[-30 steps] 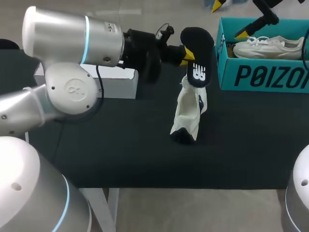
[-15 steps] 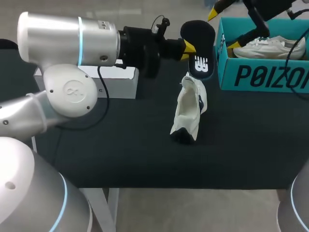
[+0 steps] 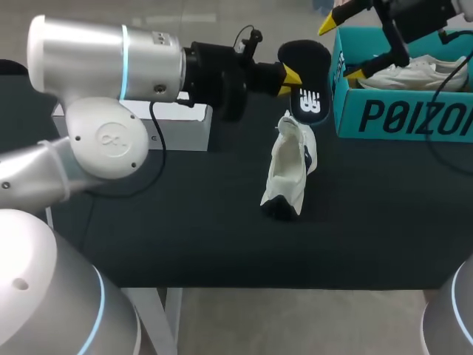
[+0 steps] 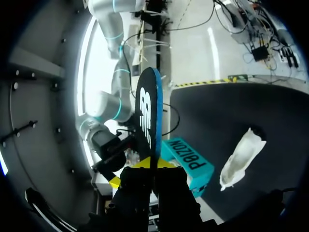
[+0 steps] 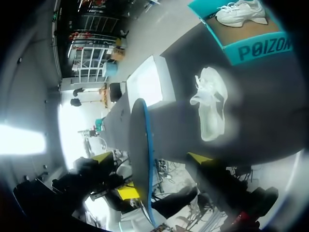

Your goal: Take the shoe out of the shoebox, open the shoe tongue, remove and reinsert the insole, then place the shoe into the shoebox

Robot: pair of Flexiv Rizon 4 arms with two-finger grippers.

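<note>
Now L gripper (image 3: 290, 78) clamps insole (image 3: 307, 74) upright, near shoe (image 3: 290, 170); R gripper (image 3: 340, 50) open over shoebox (image 3: 399, 115) corner.

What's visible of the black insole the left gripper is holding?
The black insole is flat and thin, foam-like, with a white logo on its face and a blue edge. The left gripper is shut on its edge, holding it roughly upright in the air, above the white shoe and beside the teal shoebox.

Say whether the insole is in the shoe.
Out: the left gripper holds the insole in the air; the shoe lies on the table.
</note>
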